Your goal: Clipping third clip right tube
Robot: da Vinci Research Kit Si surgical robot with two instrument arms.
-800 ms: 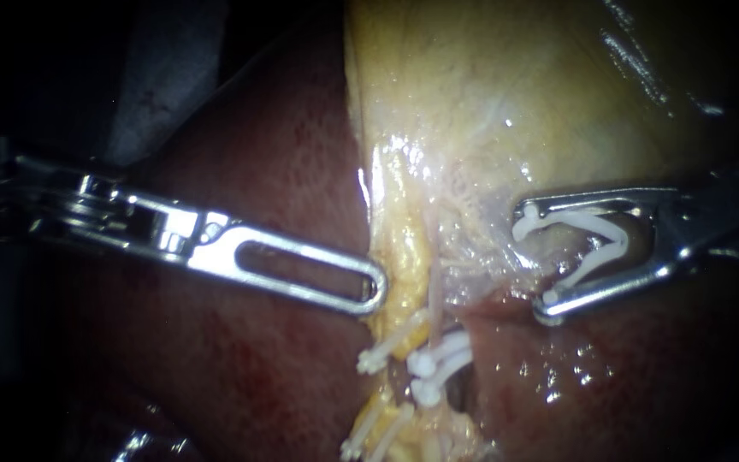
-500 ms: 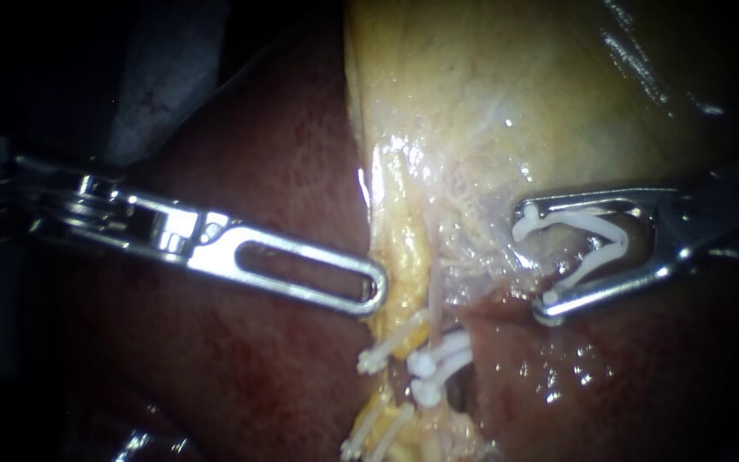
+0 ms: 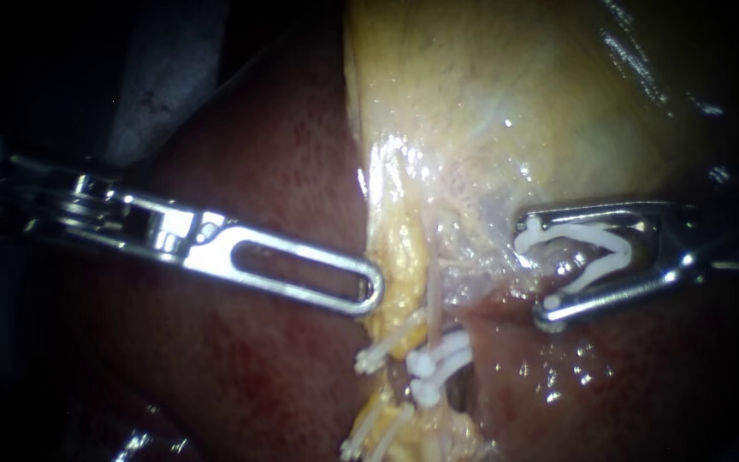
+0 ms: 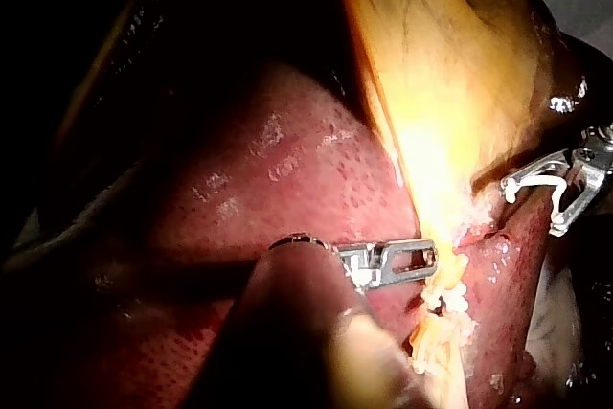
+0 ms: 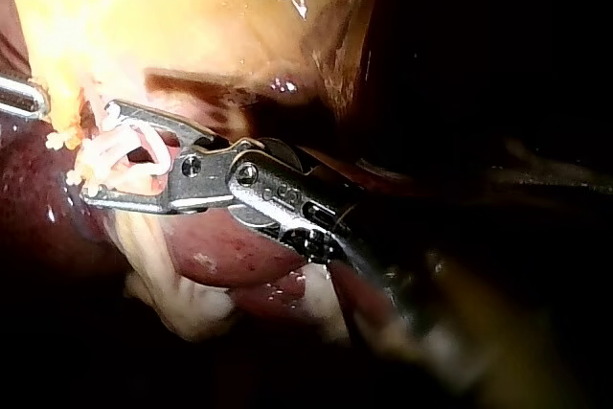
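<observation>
In the endoscope view my right instrument (image 3: 534,272) comes in from the right, and its jaws hold a white clip (image 3: 596,248) that stands open between them. Its tip lies on filmy tissue at the foot of the yellow gallbladder (image 3: 506,94), a short way right of a thin pale tube (image 3: 432,295). Two white clips (image 3: 428,366) sit on that tube lower down. My left instrument (image 3: 376,289) reaches in from the left, jaws together on the yellow tissue edge (image 3: 399,257). The wrist views show the same right instrument (image 5: 96,150) and left instrument (image 4: 427,258).
Dark red liver (image 3: 258,171) surrounds the tubes on both sides. One more white clip (image 3: 371,359) sits on a yellow strand left of the tube, and others (image 3: 354,445) lie lower. My left instrument's tip (image 5: 21,98) shows beside the clip in the right wrist view.
The right instrument's upper jaw has come down, so the gap and the clip in it are narrower. The left instrument has barely shifted up and left.
</observation>
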